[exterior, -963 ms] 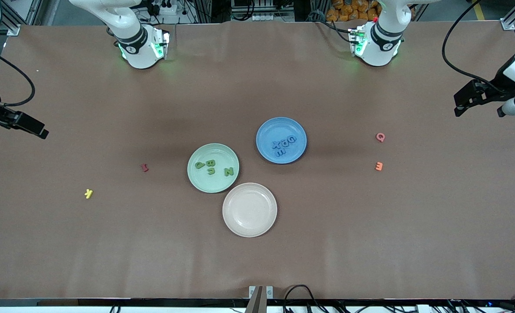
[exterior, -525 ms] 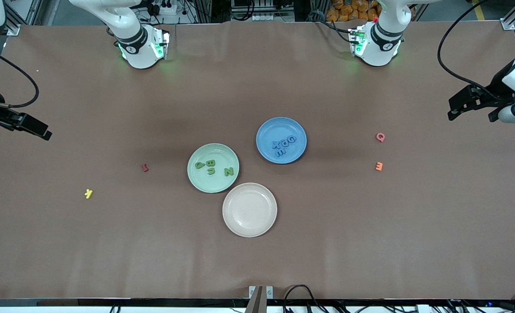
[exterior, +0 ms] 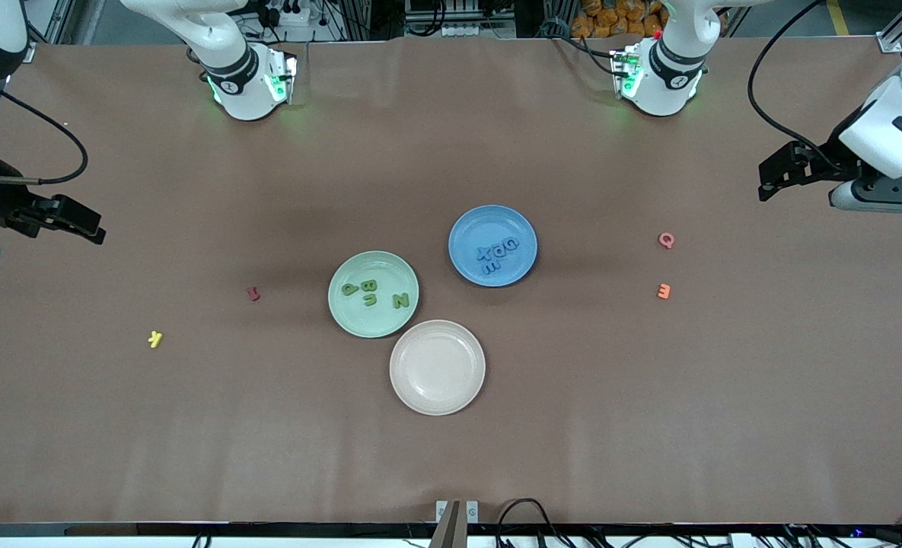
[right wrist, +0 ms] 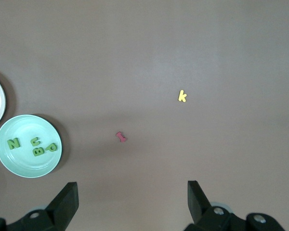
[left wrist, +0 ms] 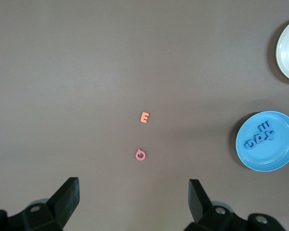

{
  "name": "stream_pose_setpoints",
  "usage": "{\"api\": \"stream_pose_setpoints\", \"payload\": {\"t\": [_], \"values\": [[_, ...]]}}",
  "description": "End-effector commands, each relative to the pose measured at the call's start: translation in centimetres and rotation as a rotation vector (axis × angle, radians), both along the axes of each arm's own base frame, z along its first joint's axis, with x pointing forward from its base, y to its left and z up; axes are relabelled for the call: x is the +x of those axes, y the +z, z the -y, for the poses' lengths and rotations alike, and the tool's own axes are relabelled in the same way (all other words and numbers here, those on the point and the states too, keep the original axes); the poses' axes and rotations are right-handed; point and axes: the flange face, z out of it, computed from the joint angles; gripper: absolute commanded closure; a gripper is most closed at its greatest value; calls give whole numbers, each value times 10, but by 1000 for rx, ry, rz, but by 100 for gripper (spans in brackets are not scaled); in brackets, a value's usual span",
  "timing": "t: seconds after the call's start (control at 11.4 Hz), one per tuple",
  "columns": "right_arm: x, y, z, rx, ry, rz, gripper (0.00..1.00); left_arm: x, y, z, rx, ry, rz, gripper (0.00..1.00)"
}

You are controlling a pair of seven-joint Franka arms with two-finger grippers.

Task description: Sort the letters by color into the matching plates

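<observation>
The pale green plate (exterior: 367,321) (right wrist: 24,167) holds several green letters (exterior: 369,288) (right wrist: 37,147). Beside it, farther from the front camera, the blue plate (exterior: 489,219) (left wrist: 272,160) holds several blue letters (exterior: 498,251) (left wrist: 260,137). My left gripper (exterior: 772,181) (left wrist: 134,197) hangs open and empty over the left arm's end of the table. My right gripper (exterior: 94,227) (right wrist: 132,199) hangs open and empty over the right arm's end. Both are well away from the plates.
An empty cream plate (exterior: 437,367) touches the green plate, nearer the front camera. A pink Q (exterior: 666,240) (left wrist: 140,155) and orange E (exterior: 664,291) (left wrist: 144,117) lie toward the left arm's end. A red letter (exterior: 253,293) (right wrist: 120,137) and yellow K (exterior: 155,339) (right wrist: 182,96) lie toward the right arm's end.
Both grippers have shifted a little toward the middle of the table, still open. The plates and letters have not moved.
</observation>
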Motion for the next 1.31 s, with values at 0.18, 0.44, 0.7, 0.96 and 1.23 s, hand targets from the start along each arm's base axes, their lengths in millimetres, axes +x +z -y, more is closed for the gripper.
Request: {"api": "stream_pose_setpoints", "payload": {"t": [0.18,0.44,0.7,0.96,1.23], "values": [[0,1,-6,-5,34,6,0,-19,5,-6,-6,22,-14,0],[0,1,-7,-5,34,6,0,-22,7,-9,-4,27,-10,0],[0,1,-7,-5,34,5,0,-29,9,-10,2,28,-5,0],[0,1,-7,-5,35,3,0,-32,8,-10,5,27,-8,0],[0,1,-8,-5,37,3,0,-31,11,-11,38,23,2,0]]}}
